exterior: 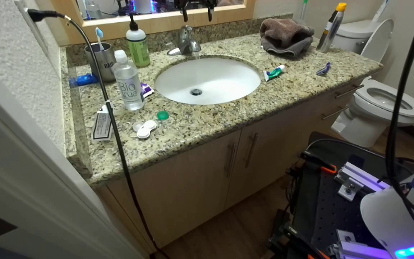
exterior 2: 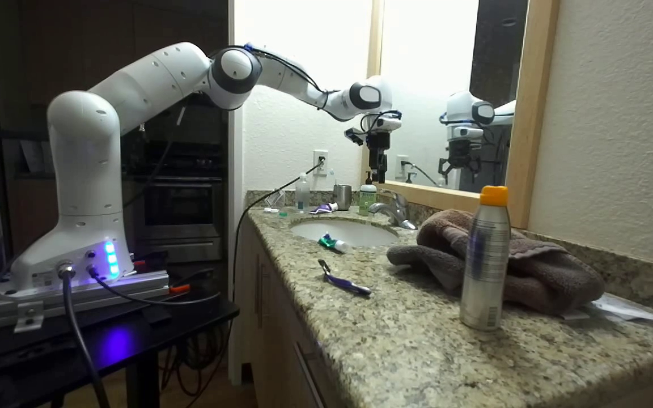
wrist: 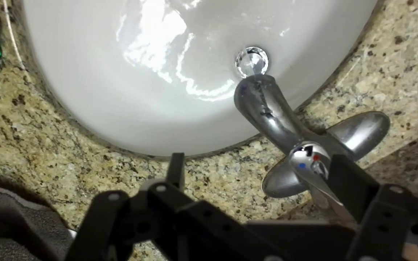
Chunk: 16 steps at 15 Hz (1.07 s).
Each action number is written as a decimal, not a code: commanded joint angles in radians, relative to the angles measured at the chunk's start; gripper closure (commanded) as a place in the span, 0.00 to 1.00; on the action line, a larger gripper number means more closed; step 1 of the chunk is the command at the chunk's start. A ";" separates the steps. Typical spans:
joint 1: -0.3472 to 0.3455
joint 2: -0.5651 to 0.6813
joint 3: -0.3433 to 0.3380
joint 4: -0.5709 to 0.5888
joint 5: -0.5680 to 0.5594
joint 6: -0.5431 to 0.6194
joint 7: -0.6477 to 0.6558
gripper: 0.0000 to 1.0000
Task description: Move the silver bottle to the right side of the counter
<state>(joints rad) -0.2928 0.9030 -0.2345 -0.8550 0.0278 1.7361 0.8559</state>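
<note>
The silver bottle (exterior: 331, 33) has a pale metallic body and an orange-yellow cap. It stands upright near the toilet end of the counter (exterior: 207, 120), beside the towel; it also shows large in an exterior view (exterior 2: 484, 272). It is out of the wrist view. My gripper (wrist: 259, 167) is open with nothing between its fingers. It hangs above the back of the counter, over the chrome faucet (wrist: 285, 130) and the rear rim of the sink (wrist: 122, 134). It also shows in both exterior views (exterior: 197, 17) (exterior 2: 380, 170), well away from the silver bottle.
A brown-grey towel (exterior: 286, 36) lies next to the silver bottle. A toothpaste tube (exterior: 274, 73) and a razor (exterior: 323, 69) lie in front. A green soap bottle (exterior: 138, 46), clear bottle (exterior: 128, 84) and metal cup (exterior: 102, 61) stand opposite. The mirror (exterior 2: 428, 68) is behind the gripper.
</note>
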 commanded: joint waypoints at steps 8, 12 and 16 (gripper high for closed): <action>-0.017 0.082 -0.026 0.062 -0.014 -0.032 0.166 0.00; -0.038 0.106 -0.039 0.101 -0.008 -0.137 0.215 0.00; -0.078 0.149 -0.028 0.165 -0.007 -0.283 0.248 0.00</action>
<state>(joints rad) -0.3408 0.9936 -0.2697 -0.7789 0.0170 1.5389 1.0822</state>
